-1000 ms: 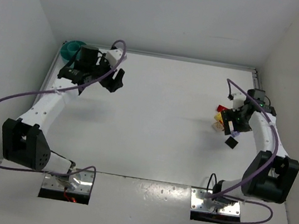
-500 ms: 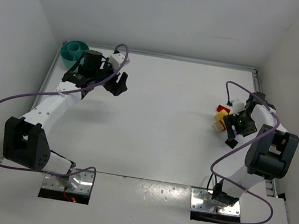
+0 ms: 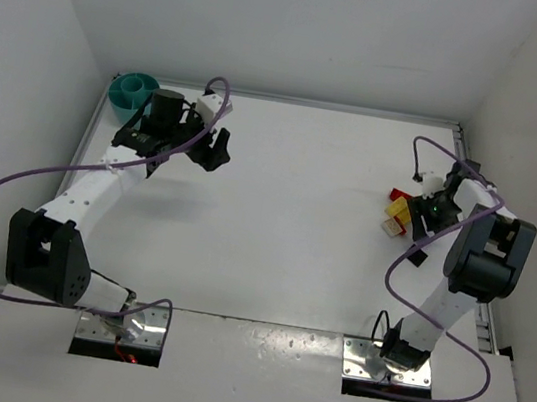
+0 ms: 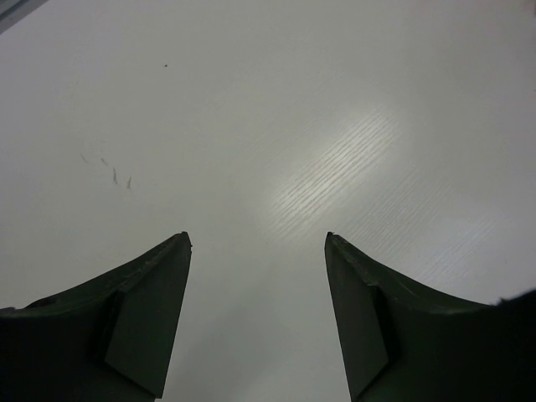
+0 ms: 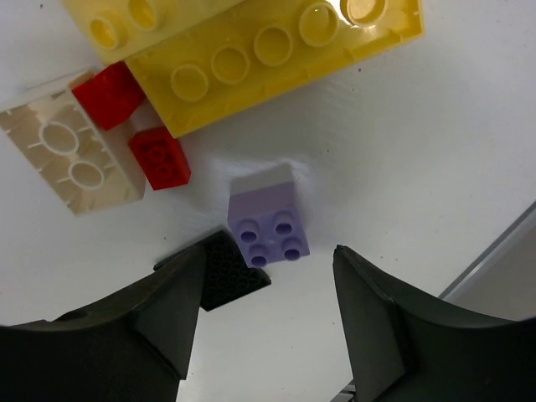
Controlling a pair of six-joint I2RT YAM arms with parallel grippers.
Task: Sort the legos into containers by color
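Two grippers noted, one pile, one bowl. My left gripper [image 3: 213, 147] hangs over the bare white table [image 3: 294, 235], jaws standing wide apart and holding nothing; its wrist view shows only tabletop beyond the two dark fingers [image 4: 146, 327]. The teal bowl [image 3: 133, 90] sits in the far left corner, at 10 o'clock from the table's centre, and my left gripper is at the bowl's 4 o'clock, near it but apart. The bowl looks empty from above. The legos [image 3: 397, 208] lie bunched at 3 o'clock from the table's centre, near the right edge, well apart from the bowl. My right gripper [image 5: 270, 280] is low over that pile, jaws parted with a clear gap on each side and closed on nothing. A purple brick [image 5: 270, 224], studs up, lies at 12 o'clock just past the fingertips, lined up with the gap and touching neither finger. A black piece [image 5: 228, 270] lies at the purple brick's 8 o'clock, touching its corner and partly hidden by my 9 o'clock finger. Farther out at 12 o'clock, two long yellow bricks [image 5: 276, 59] lie side by side, studs up. At 10 o'clock are two small red bricks [image 5: 159, 157], one against a yellow brick, and a cream brick [image 5: 71, 159], underside up, touches that one.
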